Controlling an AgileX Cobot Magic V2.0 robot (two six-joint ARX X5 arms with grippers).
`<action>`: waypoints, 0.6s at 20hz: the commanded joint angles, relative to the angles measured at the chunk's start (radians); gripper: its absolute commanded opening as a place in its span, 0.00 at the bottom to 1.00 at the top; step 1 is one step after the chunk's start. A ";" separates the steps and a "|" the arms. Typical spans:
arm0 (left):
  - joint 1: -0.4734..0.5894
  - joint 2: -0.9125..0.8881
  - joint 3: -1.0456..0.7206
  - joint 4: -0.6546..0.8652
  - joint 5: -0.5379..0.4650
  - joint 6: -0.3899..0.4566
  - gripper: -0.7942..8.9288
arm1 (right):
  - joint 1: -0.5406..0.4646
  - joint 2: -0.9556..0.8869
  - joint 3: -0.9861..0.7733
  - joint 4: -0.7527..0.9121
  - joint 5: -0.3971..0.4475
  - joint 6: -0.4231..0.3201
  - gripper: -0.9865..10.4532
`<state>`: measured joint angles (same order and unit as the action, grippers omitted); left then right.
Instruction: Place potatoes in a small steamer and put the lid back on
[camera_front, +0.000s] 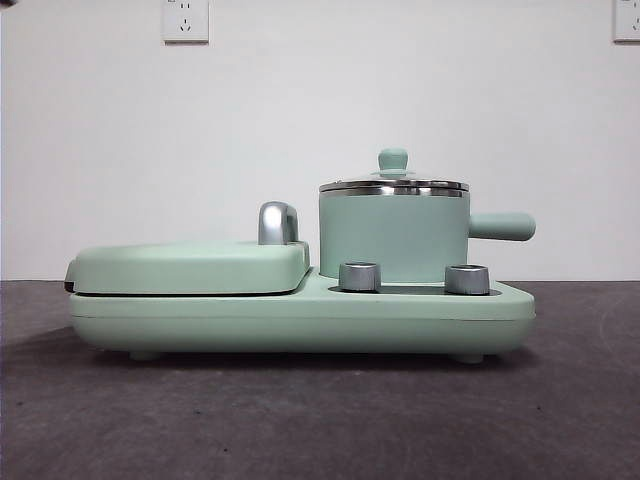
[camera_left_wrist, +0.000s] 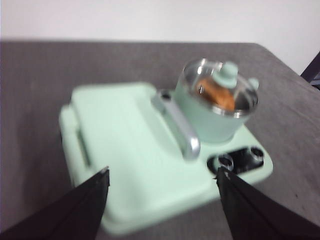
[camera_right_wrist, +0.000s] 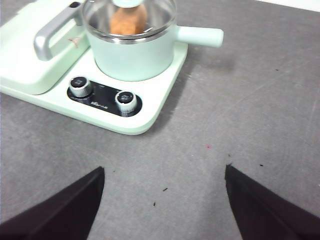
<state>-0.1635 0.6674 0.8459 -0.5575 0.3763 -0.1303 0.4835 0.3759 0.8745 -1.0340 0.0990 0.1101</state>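
Potato sitting inside the small steamer, lid seated on its rim, well in from the counter's edges. Left gripper and right gripper both wide open, holding nothing, well clear. Looks finished; nothing left but retreating.

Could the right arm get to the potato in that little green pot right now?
Probably not directly: the potato sits inside the pot under the glass lid, which would have to come off first. The right end effector is open, clear of it.

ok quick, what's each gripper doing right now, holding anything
Left gripper: open, holding nothing, high up, off to the left of the griddle cover.
Right gripper: open, holding nothing, over the bare table beside the small steamer.
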 joint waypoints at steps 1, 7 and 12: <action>0.001 -0.072 -0.032 -0.072 -0.016 -0.047 0.43 | 0.005 0.002 0.006 0.016 -0.012 0.010 0.41; 0.000 -0.145 -0.033 -0.242 -0.010 -0.049 0.09 | 0.006 0.001 0.006 0.010 -0.048 0.023 0.10; 0.000 -0.160 -0.033 -0.288 -0.010 -0.080 0.09 | 0.006 -0.005 0.006 -0.005 -0.047 0.021 0.10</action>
<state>-0.1638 0.5030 0.8047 -0.8612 0.3653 -0.2035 0.4835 0.3729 0.8745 -1.0534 0.0486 0.1207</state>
